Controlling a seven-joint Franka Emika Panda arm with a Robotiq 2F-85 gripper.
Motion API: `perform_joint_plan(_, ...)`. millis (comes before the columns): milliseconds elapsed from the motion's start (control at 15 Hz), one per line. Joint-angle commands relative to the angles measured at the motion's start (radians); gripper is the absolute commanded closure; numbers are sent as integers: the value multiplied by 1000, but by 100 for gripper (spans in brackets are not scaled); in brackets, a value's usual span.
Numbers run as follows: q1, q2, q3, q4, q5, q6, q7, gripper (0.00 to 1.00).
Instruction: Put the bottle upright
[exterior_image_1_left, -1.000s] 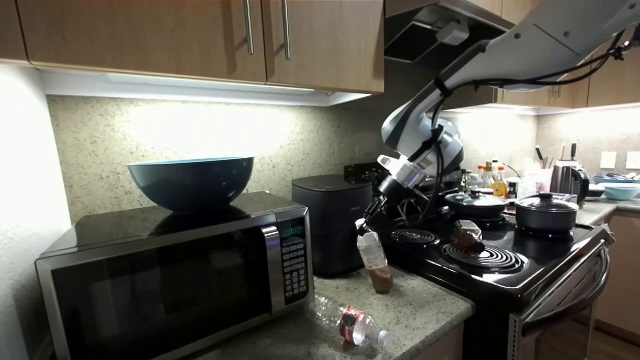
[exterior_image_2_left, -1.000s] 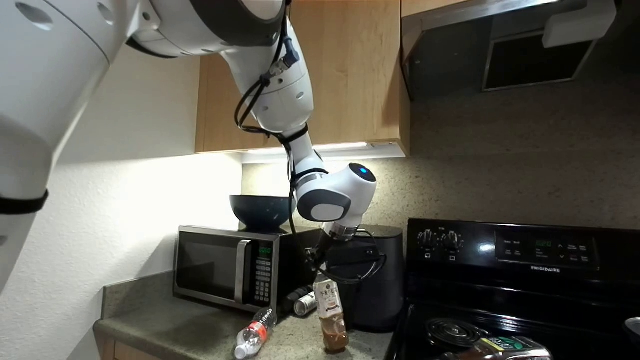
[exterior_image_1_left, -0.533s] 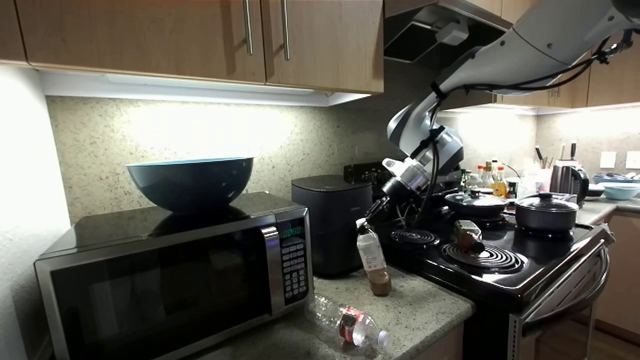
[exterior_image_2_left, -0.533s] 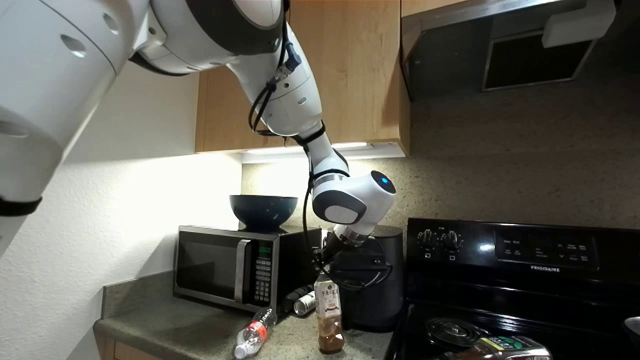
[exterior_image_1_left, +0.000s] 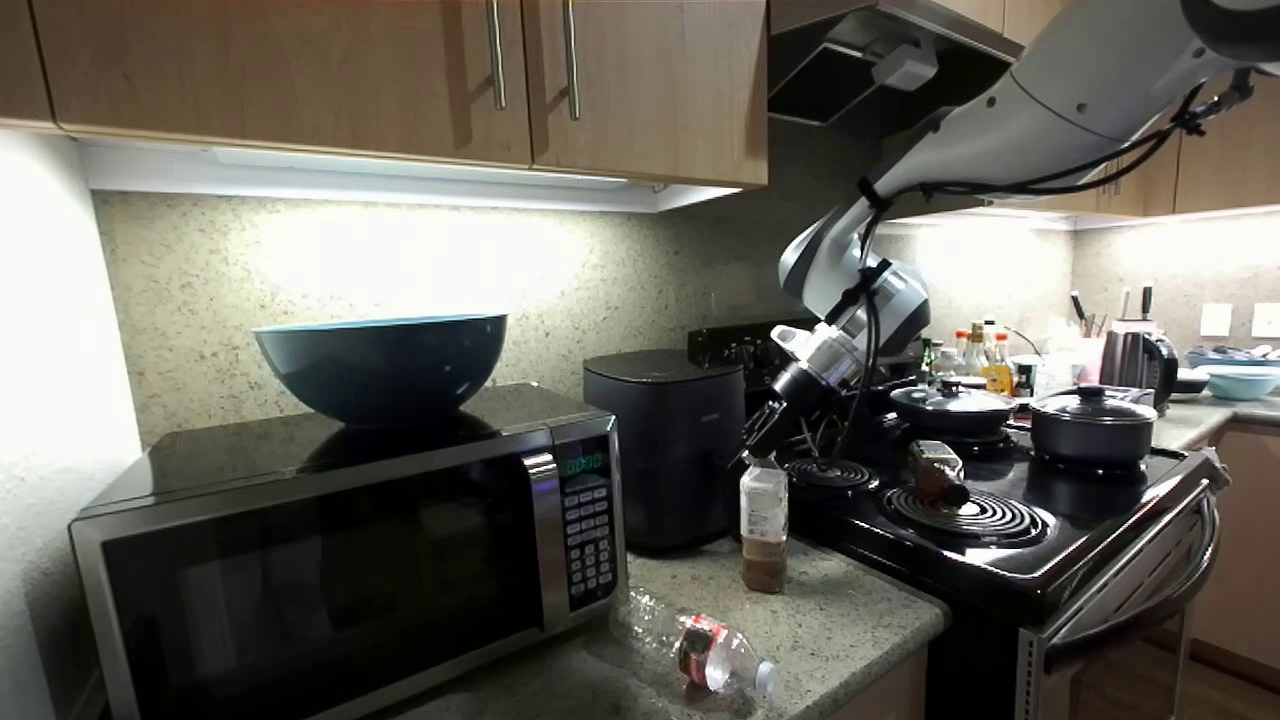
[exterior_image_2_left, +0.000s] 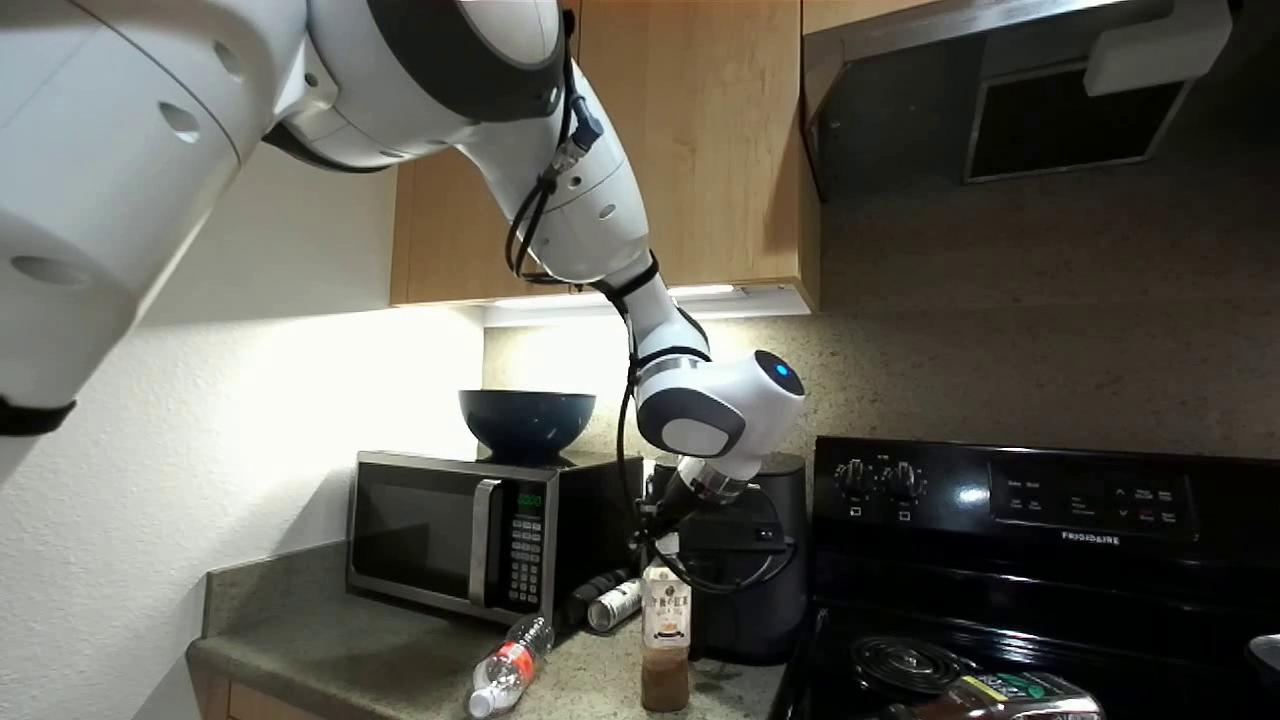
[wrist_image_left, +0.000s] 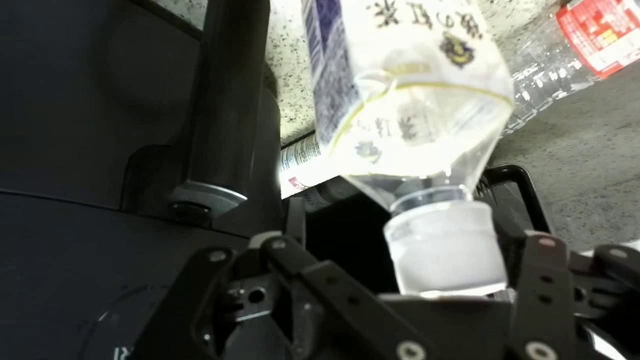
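- The gripper (wrist_image_left: 400, 220): jaws standing apart, the pale cap (wrist_image_left: 445, 245) of the bottle (exterior_image_2_left: 666, 620) showing between them in the wrist view; whether either touches it I cannot tell.
- That bottle stands upright on the counter (exterior_image_1_left: 840, 620), near the microwave (exterior_image_1_left: 350, 590), off its keypad end.
- A can (exterior_image_2_left: 618, 605) lies beside the microwave.
- The red-banded bottle (exterior_image_1_left: 702, 648) lies by the microwave's front corner.
- A bowl (exterior_image_1_left: 390, 370) sits on the microwave.
- The stove (exterior_image_1_left: 1085, 510) stands farther off the microwave's keypad end.
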Motion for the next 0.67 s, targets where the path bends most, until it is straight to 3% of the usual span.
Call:
perform_joint_plan(0, 47, -21, -35, -13, 1, 35, -19, 0)
perform_joint_plan(200, 89, -58, -45, -49, -8, 149, -22, 0)
perform_joint_plan(600, 207, -146, -30, -162, -27, 609, 9, 0)
